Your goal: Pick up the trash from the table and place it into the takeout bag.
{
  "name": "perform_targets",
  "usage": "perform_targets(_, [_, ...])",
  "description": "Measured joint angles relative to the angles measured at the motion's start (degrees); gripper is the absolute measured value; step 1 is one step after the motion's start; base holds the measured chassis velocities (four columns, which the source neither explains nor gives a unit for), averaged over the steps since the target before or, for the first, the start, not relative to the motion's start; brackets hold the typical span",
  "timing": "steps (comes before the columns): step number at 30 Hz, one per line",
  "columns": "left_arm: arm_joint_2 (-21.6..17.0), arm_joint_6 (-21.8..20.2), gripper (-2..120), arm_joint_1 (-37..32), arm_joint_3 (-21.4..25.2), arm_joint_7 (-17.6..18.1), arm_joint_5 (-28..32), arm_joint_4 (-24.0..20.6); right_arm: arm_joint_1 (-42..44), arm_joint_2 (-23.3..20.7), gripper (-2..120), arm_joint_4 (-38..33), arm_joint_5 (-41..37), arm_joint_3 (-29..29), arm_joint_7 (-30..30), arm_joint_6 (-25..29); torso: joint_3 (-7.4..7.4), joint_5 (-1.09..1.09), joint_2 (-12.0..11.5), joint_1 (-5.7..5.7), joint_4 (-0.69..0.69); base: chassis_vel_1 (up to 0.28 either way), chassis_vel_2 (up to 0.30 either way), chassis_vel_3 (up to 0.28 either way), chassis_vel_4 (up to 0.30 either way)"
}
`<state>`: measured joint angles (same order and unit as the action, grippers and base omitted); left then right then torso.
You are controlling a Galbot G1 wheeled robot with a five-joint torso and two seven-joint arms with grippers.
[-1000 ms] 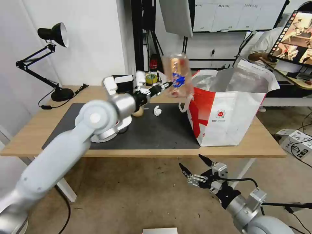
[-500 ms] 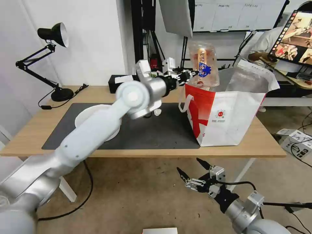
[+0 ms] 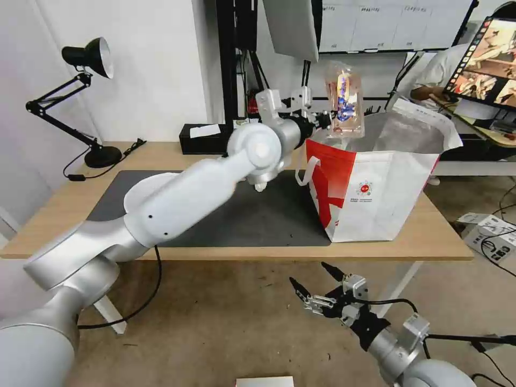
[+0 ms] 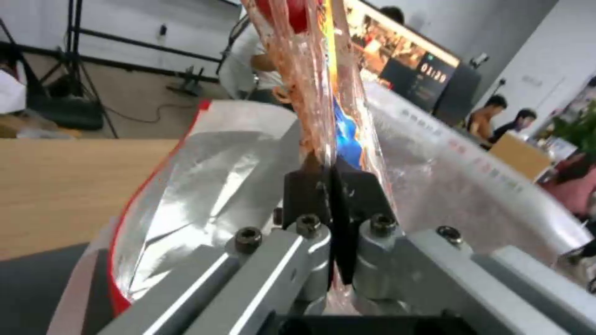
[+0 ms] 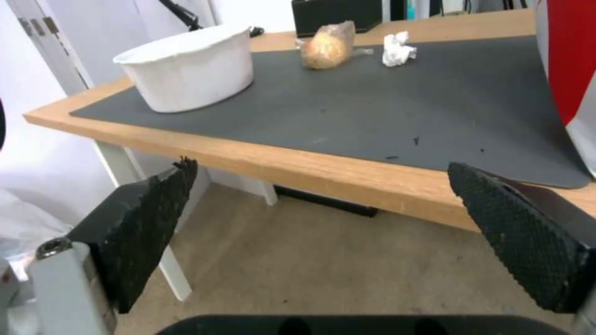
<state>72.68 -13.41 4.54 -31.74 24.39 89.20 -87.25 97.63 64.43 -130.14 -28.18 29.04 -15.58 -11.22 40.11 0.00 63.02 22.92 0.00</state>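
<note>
My left gripper (image 3: 328,116) is shut on the edge of the clear plastic hinged tray (image 3: 344,99) with red scraps, holding it upright over the open mouth of the takeout bag (image 3: 376,185). In the left wrist view its fingers (image 4: 310,186) pinch the tray (image 4: 314,70) above the bag's foil lining (image 4: 199,186). The white bowl (image 5: 186,65), the clear bag with a tan lump (image 5: 326,46) and the crumpled tissue (image 5: 397,49) sit on the dark mat (image 5: 385,111) of the table (image 3: 54,226). My right gripper (image 3: 309,273) hangs open in front of the table's front edge, holding nothing.
A black desk lamp (image 3: 88,54) stands at the table's far left corner and a black tissue box (image 3: 204,138) at its back edge. My left arm crosses over the bowl (image 3: 134,196). Boxes and cables (image 3: 489,231) lie on the floor at right.
My left arm swung to the right and carried the tray from above the mat to over the bag's opening. The right gripper drifted slightly lower and stayed open.
</note>
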Motion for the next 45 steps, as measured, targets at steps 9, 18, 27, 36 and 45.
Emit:
perform_targets(9, [0.2,0.4,0,0.1,-2.1,-1.2,-3.3,0.4,-0.9,-0.6,100,0.8,-1.1,0.0,0.1,0.0,0.00,0.00,0.0,-0.01,0.00,0.000,0.000,0.000,0.000])
perform_targets(18, [-1.1,-1.3,0,0.2,-2.8,-2.0,-3.2,-1.0,-1.3,-0.7,100,1.3,-1.3,-0.4,0.2,0.0,0.00,-0.01,0.0,0.00,0.01,0.000,0.000,0.000,0.000])
perform_targets(27, [-1.3,-1.8,0,0.7,-3.3,-3.1,-2.5,-1.8,-1.2,-0.8,100,1.2,-1.4,-0.4,0.2,0.0,0.00,-0.01,0.0,-0.01,0.00,0.000,0.000,0.000,0.000])
perform_targets(36, [-2.0,-2.7,0,0.9,-3.3,-3.4,0.0,-3.1,-0.7,-0.4,100,1.0,-1.4,-0.3,0.2,0.0,0.00,-0.01,0.0,-0.01,0.00,0.000,0.000,0.000,0.000])
perform_targets(45, [-2.4,-4.1,33,0.7,-2.3,-3.4,3.6,-4.2,-0.8,-0.2,100,1.0,-1.3,-0.3,0.3,0.0,0.00,-0.01,0.0,-0.01,0.00,0.000,0.000,0.000,0.000])
